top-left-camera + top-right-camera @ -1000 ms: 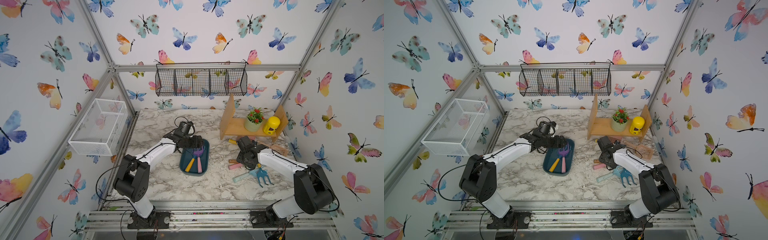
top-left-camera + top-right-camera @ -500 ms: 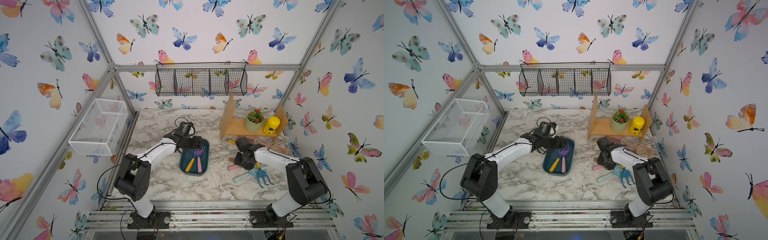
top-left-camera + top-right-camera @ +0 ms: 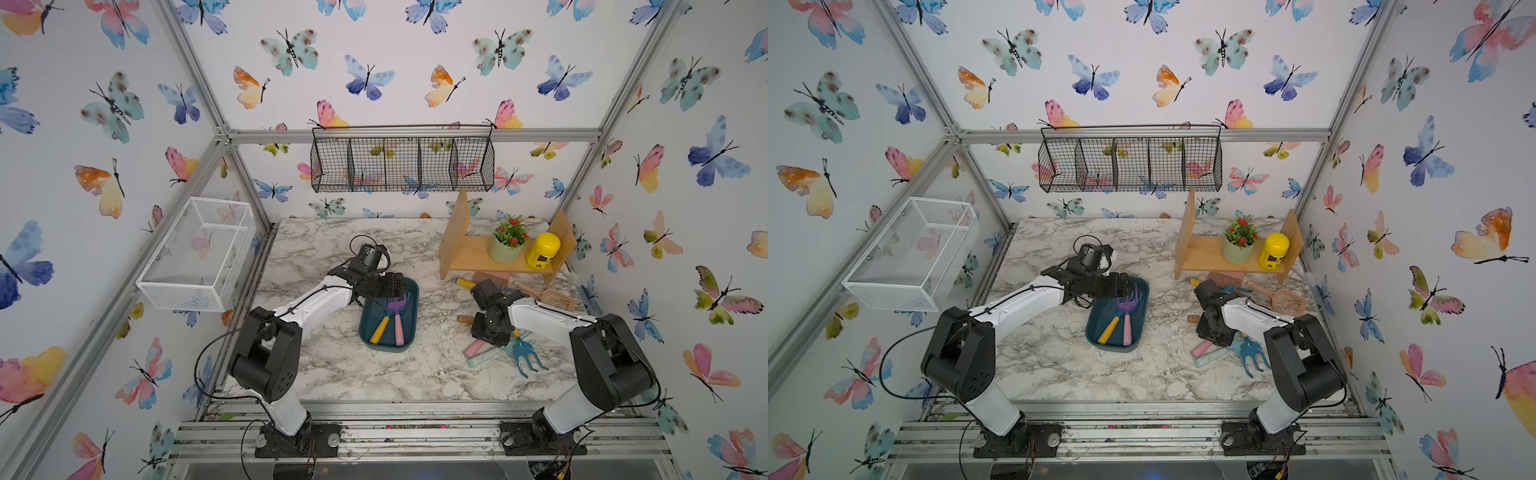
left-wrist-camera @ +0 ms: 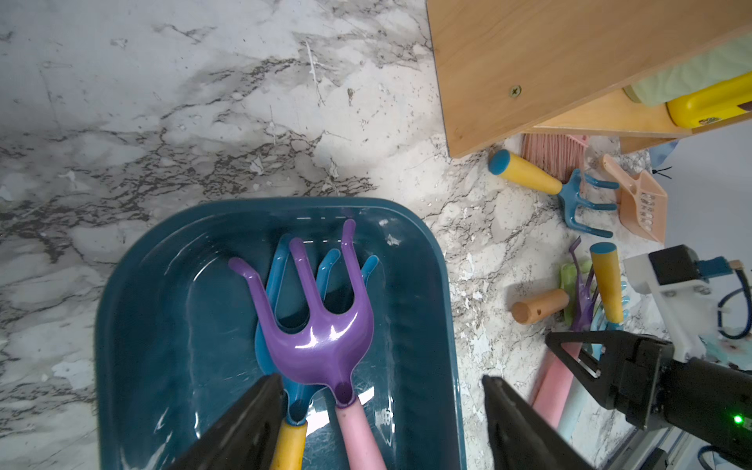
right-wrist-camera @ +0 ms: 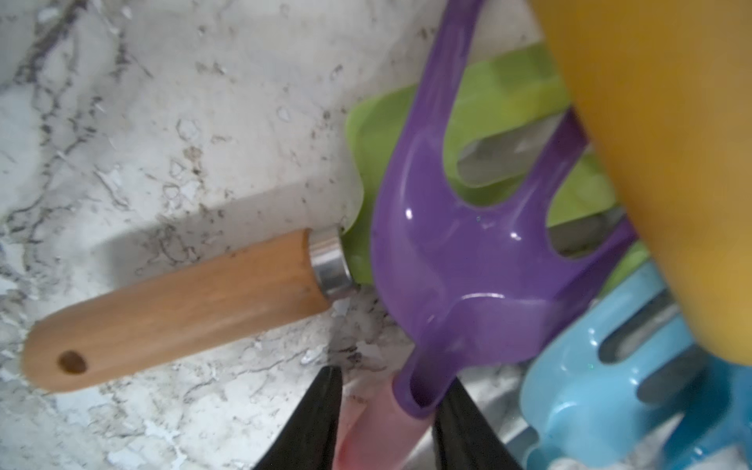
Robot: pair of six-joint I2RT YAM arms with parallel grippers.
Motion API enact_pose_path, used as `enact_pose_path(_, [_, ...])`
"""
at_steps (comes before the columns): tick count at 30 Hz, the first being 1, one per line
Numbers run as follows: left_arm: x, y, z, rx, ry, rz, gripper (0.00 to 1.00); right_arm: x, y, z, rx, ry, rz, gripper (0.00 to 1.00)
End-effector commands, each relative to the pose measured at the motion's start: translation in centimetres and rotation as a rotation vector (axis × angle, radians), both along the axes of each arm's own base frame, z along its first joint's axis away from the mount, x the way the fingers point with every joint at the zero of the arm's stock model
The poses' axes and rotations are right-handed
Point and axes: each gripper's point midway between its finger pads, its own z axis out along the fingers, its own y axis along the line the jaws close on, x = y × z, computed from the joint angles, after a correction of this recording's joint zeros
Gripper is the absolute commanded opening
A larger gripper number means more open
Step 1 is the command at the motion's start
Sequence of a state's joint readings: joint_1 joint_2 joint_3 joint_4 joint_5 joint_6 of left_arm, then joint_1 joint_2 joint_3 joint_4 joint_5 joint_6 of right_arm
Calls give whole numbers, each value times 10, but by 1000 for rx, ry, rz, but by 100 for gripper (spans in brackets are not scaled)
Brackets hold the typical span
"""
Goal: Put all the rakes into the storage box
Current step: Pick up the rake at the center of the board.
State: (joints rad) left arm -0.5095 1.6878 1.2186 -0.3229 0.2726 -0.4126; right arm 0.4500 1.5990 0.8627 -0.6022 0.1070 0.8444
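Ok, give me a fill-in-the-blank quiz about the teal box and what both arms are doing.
1. The box holds ___ rakes.
2. Beside its purple rake lies a blue rake with a ___ handle.
3. The left gripper hangs over the box with jaws ___.
4. The jaws of the right gripper flank the ___ handle of a second purple rake.

Missing words: two; yellow; open; pink.

The storage box [image 3: 409, 332], a shallow dark teal bin with rounded corners, sits mid-desk. It holds a purple-headed, pink-handled rake [image 4: 321, 333] lying over a blue-headed, yellow-handled rake [image 4: 327, 266]. Another purple rake [image 5: 447, 264] with a pink handle lies flat on the desk, well apart to the box's right. Its head overlaps a green tool head [image 5: 366, 162].
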Motion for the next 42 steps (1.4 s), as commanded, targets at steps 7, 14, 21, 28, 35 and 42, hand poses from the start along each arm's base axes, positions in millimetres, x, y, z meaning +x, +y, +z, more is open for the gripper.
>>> enact_pose_path(7, [-2, -2, -4, -8, 26, -14, 81, -14, -12, -2, -40, 38, 1, 22])
enact_pose_path(14, [-5, -14, 16, -64, -4, -89, 88, 18, 12, 36, 71, -105, 36, 15])
enact_pose_path(21, [-3, -23, 32, -104, -29, -123, 88, 57, 58, 106, 296, -372, 193, 16])
enact_pose_path(28, [-12, -40, 52, -224, -39, -209, 92, 63, 99, 139, 495, -465, 354, 17])
enact_pose_path(35, [-21, -52, 68, -326, -65, -274, 95, 50, 136, 152, 615, -478, 502, 17])
enact_pose_path(42, [-22, -61, 84, -404, -87, -306, 94, 42, 163, 150, 631, -448, 594, 17])
